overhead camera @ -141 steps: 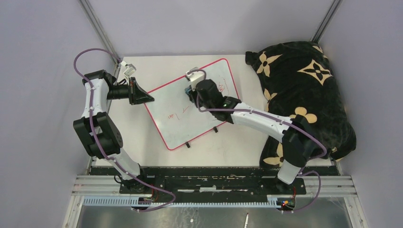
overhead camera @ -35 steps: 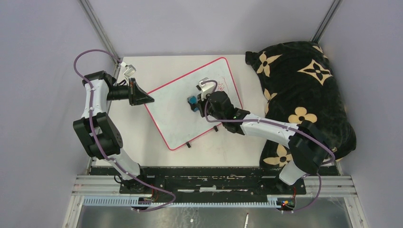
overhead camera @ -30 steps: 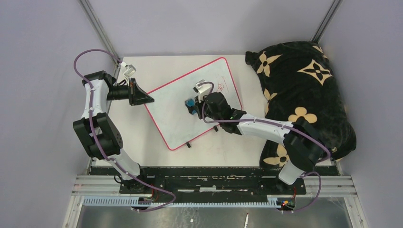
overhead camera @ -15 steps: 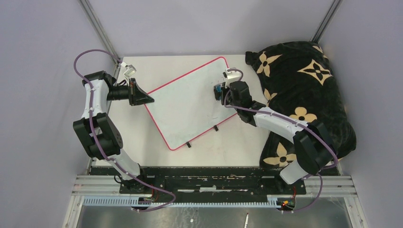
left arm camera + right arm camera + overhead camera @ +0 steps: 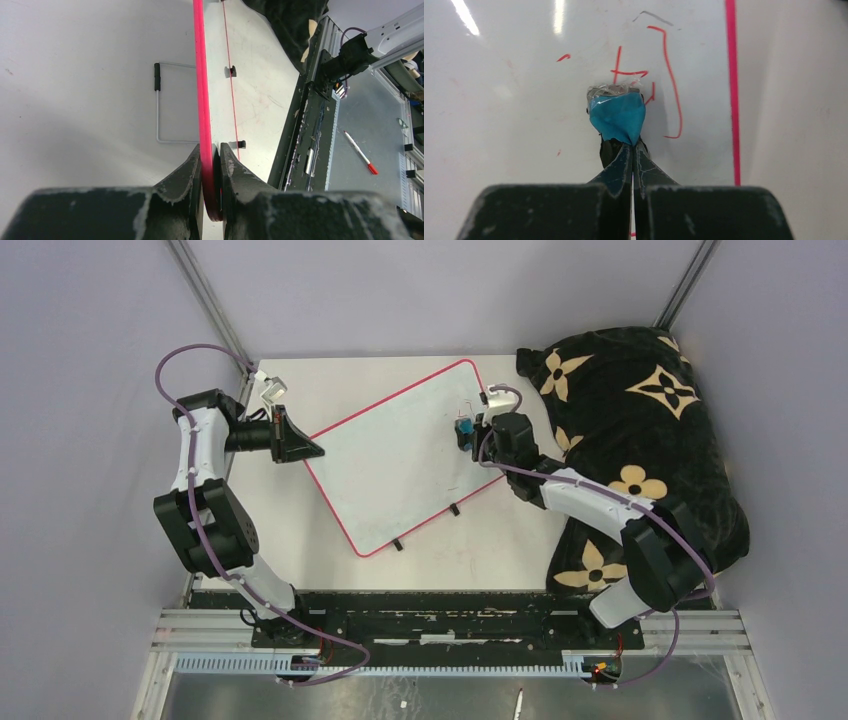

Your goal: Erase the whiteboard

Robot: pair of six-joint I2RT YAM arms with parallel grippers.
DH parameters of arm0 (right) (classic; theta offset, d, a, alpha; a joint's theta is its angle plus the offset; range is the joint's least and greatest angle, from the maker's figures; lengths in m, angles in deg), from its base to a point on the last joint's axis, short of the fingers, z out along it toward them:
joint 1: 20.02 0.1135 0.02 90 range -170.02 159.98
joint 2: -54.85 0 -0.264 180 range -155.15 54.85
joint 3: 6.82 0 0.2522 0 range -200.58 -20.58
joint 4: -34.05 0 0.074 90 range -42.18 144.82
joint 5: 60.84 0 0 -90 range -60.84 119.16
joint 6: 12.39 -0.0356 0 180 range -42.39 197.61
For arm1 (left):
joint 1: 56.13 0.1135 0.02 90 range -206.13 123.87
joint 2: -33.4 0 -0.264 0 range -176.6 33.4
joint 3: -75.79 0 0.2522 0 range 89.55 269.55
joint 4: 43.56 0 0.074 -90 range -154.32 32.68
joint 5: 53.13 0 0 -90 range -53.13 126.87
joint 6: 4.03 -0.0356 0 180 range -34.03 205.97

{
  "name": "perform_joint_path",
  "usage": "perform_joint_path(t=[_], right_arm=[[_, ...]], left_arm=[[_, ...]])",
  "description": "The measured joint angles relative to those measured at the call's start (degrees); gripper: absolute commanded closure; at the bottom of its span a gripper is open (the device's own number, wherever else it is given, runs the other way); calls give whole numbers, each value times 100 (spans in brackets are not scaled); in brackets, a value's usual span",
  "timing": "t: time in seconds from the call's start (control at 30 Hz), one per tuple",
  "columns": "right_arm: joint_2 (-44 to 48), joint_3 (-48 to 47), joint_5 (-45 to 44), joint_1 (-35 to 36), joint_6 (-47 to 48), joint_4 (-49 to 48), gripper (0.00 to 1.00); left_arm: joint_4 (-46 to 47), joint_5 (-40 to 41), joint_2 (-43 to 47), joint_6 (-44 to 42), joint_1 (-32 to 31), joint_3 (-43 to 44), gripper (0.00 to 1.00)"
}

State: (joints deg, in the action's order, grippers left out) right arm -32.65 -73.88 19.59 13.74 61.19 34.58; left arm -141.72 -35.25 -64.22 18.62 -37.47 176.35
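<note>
The whiteboard (image 5: 400, 455), white with a thin red border and two black clips on its near edge, lies tilted on the table. My left gripper (image 5: 312, 450) is shut on its left corner; the left wrist view shows the red rim (image 5: 202, 100) pinched between the jaws. My right gripper (image 5: 464, 430) is shut on a small blue eraser (image 5: 618, 116) and presses it on the board near its far right corner. Red marker strokes (image 5: 667, 75) lie around the eraser, with a small red fleck (image 5: 564, 57) to the left.
A black pillow with beige flower print (image 5: 640, 440) fills the table's right side, close to the right arm. A wire stand (image 5: 159, 110) shows under the board. A marker pen (image 5: 357, 152) lies on the metal tray beyond the black rail (image 5: 440, 605).
My right gripper has swept the eraser from the board's middle to the far right corner. The red writing in the board's middle is gone. The left gripper has not moved.
</note>
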Motion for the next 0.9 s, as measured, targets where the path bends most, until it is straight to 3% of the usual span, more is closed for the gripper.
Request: perform_joint_path(t=[0.4, 0.73, 0.9], right_arm=[[-260, -76, 284, 1283, -72, -35, 99], [-326, -339, -426, 1327, 63, 428, 99], [-264, -339, -761, 994, 90, 584, 99]], left_arm=[[11, 0, 9, 0, 2, 0, 97], [11, 2, 17, 0, 13, 0, 97], [7, 2, 17, 0, 13, 0, 97]])
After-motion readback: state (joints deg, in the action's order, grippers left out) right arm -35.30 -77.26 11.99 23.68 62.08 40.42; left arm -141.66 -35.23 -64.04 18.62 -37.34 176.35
